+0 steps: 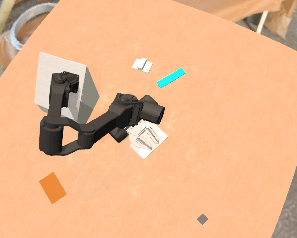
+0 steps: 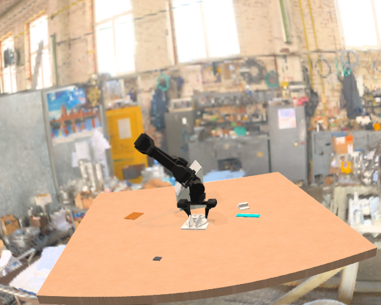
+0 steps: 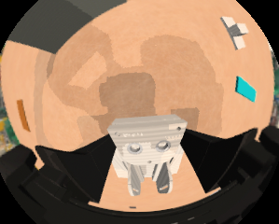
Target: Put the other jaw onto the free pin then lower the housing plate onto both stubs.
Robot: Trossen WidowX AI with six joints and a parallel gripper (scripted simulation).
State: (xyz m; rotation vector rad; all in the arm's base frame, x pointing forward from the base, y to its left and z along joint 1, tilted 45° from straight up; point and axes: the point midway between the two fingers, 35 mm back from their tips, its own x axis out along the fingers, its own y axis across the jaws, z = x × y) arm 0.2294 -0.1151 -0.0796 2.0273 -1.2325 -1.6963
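Observation:
The white housing plate (image 3: 147,134) sits between the two black fingers of my gripper (image 3: 146,133) (image 2: 197,217), which stand wide and appear shut on its sides. Two round holes show in the plate. It is over the rear of the white base (image 1: 163,136) (image 2: 186,227). Two white jaws, the left jaw (image 3: 134,184) and the right jaw (image 3: 164,179), stick out from under it side by side. Their pins and meshing teeth are hidden, and I cannot tell whether the plate is fully seated on the stubs.
A large grey-white wedge (image 1: 91,94) (image 3: 55,23) stands behind the arm. A small white bracket (image 1: 148,67) (image 2: 243,206) (image 3: 240,43), a cyan strip (image 1: 171,78) (image 2: 248,215) (image 3: 245,89), an orange rectangle (image 1: 52,187) (image 2: 133,215) (image 3: 23,116) and a dark square (image 1: 202,218) (image 2: 157,258) lie apart from the base.

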